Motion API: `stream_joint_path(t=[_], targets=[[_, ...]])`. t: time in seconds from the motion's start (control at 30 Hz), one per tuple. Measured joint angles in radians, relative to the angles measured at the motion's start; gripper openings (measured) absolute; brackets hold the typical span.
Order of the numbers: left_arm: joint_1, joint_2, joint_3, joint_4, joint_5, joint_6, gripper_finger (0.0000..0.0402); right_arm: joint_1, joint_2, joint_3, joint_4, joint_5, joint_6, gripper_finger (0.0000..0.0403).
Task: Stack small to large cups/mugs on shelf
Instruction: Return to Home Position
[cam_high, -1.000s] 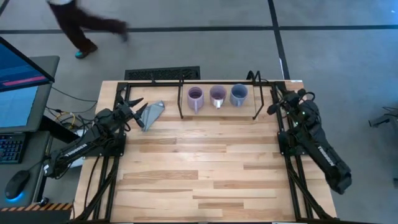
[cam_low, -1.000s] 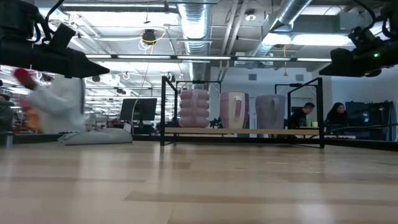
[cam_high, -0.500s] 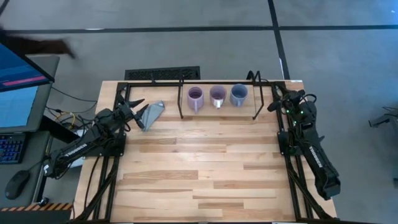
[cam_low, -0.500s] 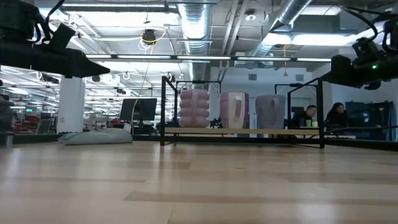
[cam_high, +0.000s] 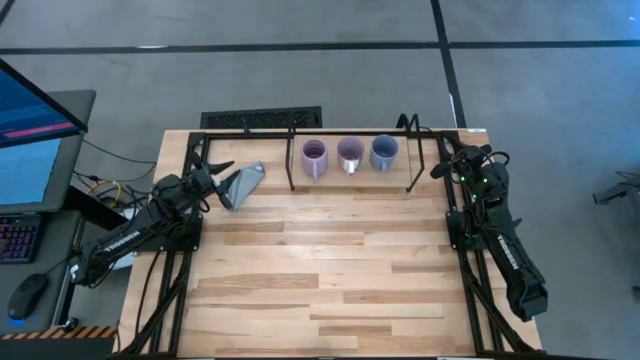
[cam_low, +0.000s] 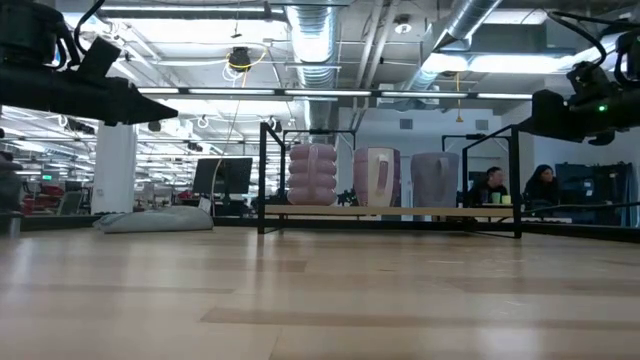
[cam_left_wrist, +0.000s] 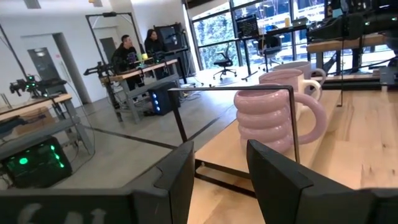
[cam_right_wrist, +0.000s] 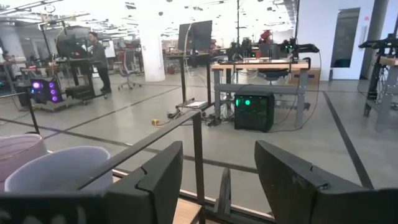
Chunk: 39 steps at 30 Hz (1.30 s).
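Black tube shelf (cam_high: 413, 170) stands at the 12 o'clock edge of the wooden bench (cam_high: 330, 270). It carries all three mugs in a row, upright and close together. From 9 toward 3 o'clock they run: pale lilac mug (cam_high: 314, 157), purple mug (cam_high: 350, 154), blue-grey mug (cam_high: 384, 152). On this evidence I judge placement complete, with only the retreat to home outstanding.

My left end effector (cam_high: 222, 170) hangs near 10 o'clock, fingers partly open and holding nothing. It is well above the grey wedge (cam_high: 245, 182). My right end effector (cam_high: 438, 160) hangs near 2 o'clock, just beside the shelf's 3 o'clock end, also partly open and empty.

Risks noted:
- The right fingers sit close to the shelf's end leg. A sideways swing on withdrawal could clip the frame and jolt the row, the blue-grey mug first.
- The left fingers are well above the grey wedge, clear of it.
- The mugs stand near one another, so one knock could carry down the row.

Markings: I can read no brand, label or writing on the mugs, shelf or arms. The white patch on the purple mug shows no legible text.
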Motion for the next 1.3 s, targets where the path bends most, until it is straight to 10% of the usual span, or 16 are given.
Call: stream_joint_path(t=[1.3], targets=[[-0.001,0.008,0.000,0.004,0.118,-0.044,0.0139,0.000,0.000,-0.001,0.000,0.000,0.254,0.0221]])
